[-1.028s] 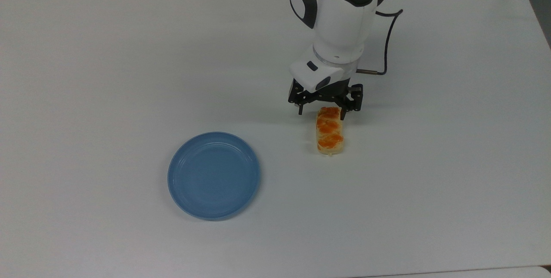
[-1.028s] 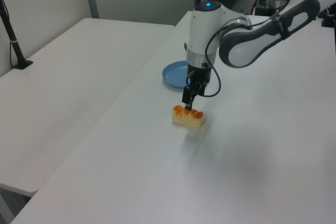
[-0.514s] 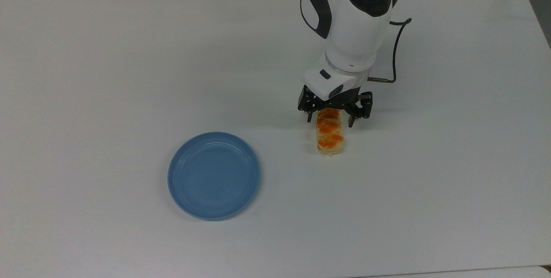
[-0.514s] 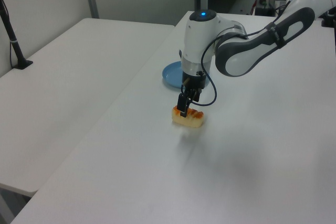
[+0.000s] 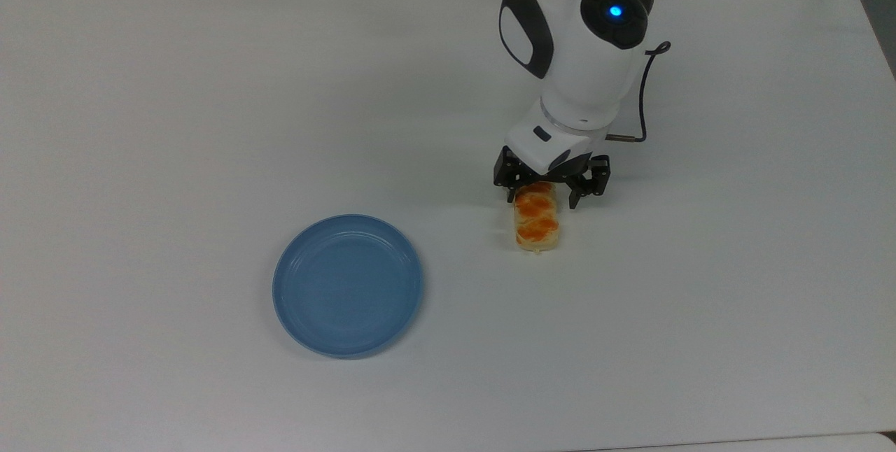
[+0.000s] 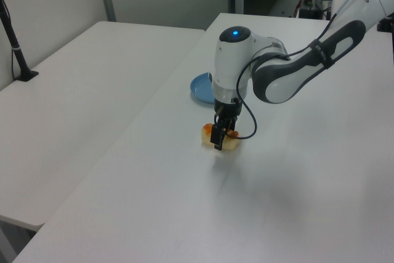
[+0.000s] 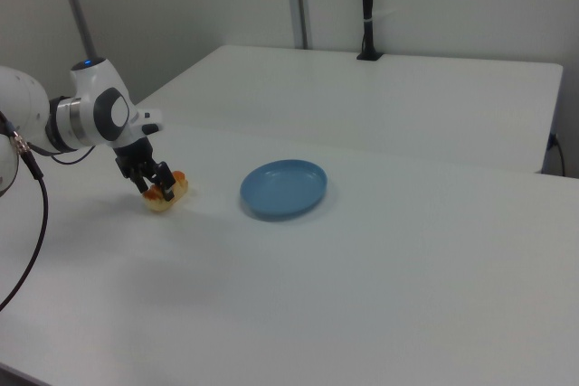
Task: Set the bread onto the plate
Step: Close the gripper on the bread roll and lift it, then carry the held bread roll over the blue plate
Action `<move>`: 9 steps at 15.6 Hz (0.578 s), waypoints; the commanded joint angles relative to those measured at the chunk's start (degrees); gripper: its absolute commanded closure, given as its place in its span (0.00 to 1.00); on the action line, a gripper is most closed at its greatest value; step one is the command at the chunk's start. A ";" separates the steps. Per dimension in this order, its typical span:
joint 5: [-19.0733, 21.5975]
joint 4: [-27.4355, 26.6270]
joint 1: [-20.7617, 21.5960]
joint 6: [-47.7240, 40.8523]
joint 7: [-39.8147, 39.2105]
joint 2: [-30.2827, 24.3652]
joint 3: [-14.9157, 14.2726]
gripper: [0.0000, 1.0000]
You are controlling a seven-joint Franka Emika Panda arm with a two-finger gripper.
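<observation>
In the top view, nearest the lower edge, the round blue plate (image 5: 348, 285) lies flat and bare on the white table (image 5: 175, 123). Farther up and toward the top view's right, well apart from the plate, the braided loaf of bread (image 5: 536, 223) rests on the table, its long axis running away from the lower edge. The gripper (image 5: 545, 194) is lowered over the loaf's far end, its black fingers (image 5: 577, 194) spread apart, one on each long side of the bread; whether they touch it cannot be told. Beyond the gripper rises the white arm (image 5: 581, 46), a blue light on its top and a black cable (image 5: 640, 99) looping beside it. In the right view, the bread (image 7: 166, 192) sits toward the right view's left of the plate (image 7: 283, 188).
</observation>
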 commanded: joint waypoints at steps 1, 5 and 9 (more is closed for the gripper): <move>-0.86 0.49 -0.46 1.00 2.89 -0.25 0.41 0.61; -1.29 1.36 -5.90 0.30 0.54 -3.67 0.41 0.69; -0.94 4.17 -12.23 0.21 -9.12 -5.26 0.32 0.69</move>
